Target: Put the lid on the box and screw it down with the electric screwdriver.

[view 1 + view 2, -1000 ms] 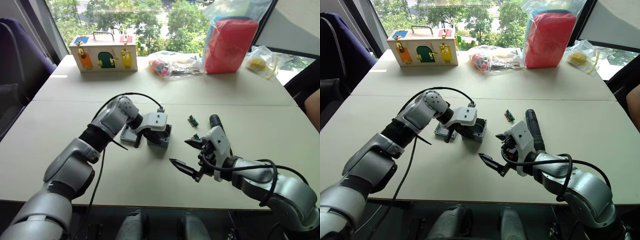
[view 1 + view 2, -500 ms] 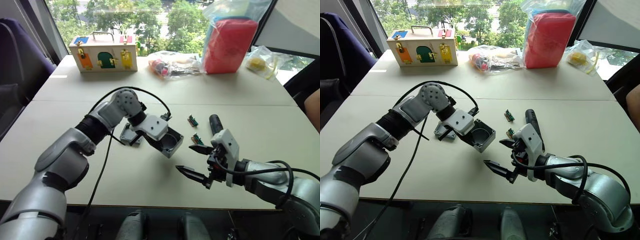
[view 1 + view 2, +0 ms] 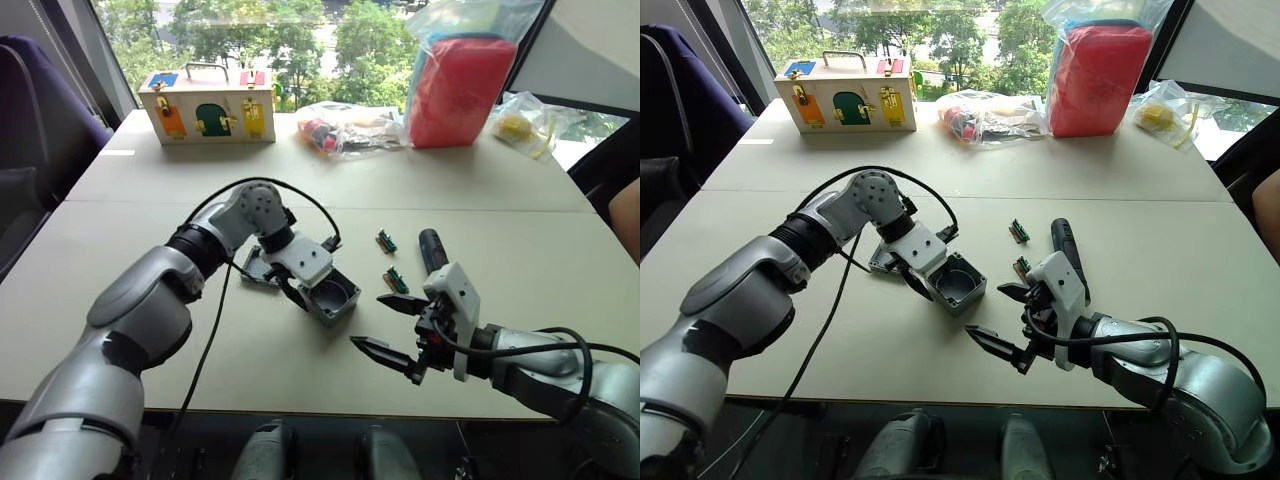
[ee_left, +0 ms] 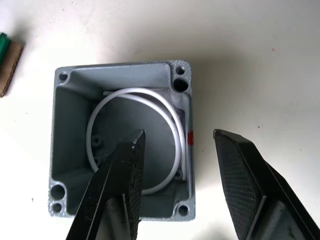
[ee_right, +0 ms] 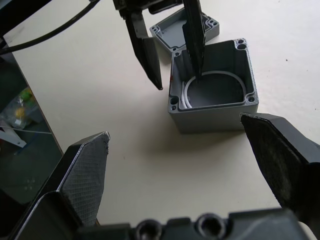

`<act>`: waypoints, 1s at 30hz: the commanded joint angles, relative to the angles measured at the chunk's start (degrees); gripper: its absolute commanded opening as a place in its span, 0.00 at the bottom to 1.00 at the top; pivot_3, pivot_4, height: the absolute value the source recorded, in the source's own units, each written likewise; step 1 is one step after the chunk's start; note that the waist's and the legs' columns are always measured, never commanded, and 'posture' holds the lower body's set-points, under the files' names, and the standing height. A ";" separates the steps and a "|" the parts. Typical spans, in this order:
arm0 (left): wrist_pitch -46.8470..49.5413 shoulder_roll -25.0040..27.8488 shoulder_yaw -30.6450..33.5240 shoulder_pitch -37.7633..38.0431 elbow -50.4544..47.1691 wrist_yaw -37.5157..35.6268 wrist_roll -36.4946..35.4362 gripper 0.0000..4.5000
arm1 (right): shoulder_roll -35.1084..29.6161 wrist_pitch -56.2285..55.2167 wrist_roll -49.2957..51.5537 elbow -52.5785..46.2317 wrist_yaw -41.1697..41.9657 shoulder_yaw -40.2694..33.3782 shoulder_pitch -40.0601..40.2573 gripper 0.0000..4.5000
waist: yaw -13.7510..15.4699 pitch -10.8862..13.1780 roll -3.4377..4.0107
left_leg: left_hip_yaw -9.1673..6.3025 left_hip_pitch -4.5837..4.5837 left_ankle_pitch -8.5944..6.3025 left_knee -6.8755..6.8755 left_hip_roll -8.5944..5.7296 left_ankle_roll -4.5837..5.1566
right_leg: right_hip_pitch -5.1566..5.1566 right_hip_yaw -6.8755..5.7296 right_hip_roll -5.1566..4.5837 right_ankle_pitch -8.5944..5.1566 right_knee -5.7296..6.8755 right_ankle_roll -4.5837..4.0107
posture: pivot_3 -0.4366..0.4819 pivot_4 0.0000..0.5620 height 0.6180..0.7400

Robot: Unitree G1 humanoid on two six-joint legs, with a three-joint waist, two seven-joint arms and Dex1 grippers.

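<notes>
Box (image 4: 120,145) upright on table (image 3: 150,340), opening up, red mark on wall between L gripper (image 4: 177,170) fingers; L jaws apart, straddling that wall, no clamp. Lid (image 5: 182,27) flat just left of box. Screwdriver (image 3: 1068,256) lying flat, long axis front-to-back, beside R gripper (image 3: 385,325); R jaws wide apart, empty.

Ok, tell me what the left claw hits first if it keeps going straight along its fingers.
Most likely the box: the left claw is open astride one side wall, one finger over the recess, the other outside. Depth is unclear.
</notes>
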 commanded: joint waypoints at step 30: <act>98.11 6.40 36.84 19.43 -31.73 51.60 -0.92 0.44 | 4.46 -10.36 -18.66 12.97 18.81 15.87 -28.40 1.00 | -1.13 0.04 -0.06 | -0.07 0.00 0.10 0.29 -0.19 -0.21 | -0.08 0.08 -0.34 -0.28 0.63 0.34 | 0.48 0.27 1.00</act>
